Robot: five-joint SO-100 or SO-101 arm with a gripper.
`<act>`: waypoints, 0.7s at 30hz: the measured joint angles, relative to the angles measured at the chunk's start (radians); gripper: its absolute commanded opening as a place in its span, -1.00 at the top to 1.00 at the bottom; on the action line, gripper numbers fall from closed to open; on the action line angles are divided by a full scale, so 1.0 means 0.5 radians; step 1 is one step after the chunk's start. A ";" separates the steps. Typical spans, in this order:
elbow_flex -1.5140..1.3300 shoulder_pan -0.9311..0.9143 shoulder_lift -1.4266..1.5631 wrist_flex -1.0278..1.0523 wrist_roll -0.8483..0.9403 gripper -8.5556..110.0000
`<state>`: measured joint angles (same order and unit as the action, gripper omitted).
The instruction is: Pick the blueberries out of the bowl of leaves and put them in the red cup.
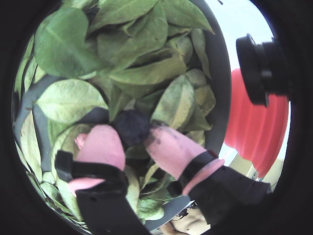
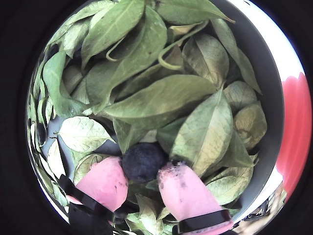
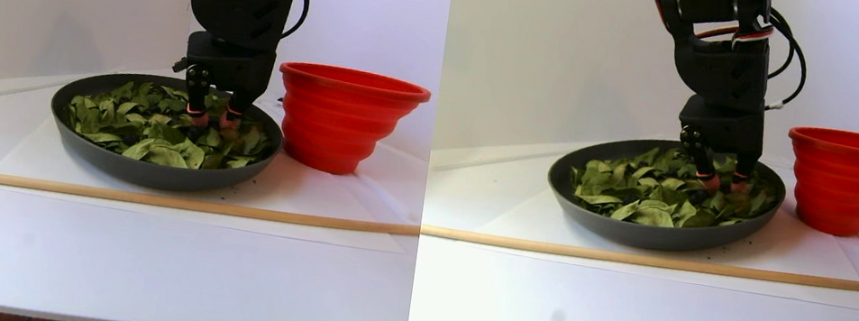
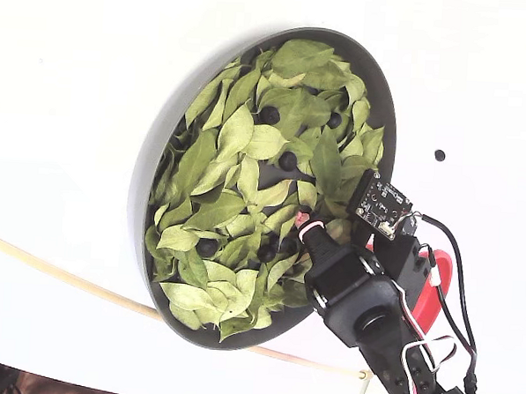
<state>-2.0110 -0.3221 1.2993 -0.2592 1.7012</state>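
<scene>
Gripper (image 2: pixel 146 174) is down in the bowl (image 4: pixel 160 147), pink fingertips (image 2: pixel 183 188) closed narrow against one blueberry (image 2: pixel 143 161), not lifted yet; several more blueberries (image 4: pixel 287 160) sit among the leaves (image 4: pixel 218 212); red cup (image 3: pixel 344 117) stands just beside the bowl (contents hidden from every view), so most picking looks left; no readable writing or brands anywhere.

leaves (image 2: pixel 161 98) crowding hand (image 2: pixel 142 178), red cup (image 3: pixel 344 117) just beside
</scene>
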 measured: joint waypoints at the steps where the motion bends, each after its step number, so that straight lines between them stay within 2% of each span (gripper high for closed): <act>1: 0.000 0.000 0.000 0.000 0.000 0.68; 21: -0.003 0.000 0.025 0.000 0.092 0.69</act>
<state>-2.0126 -0.3221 1.3116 -0.2592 1.7472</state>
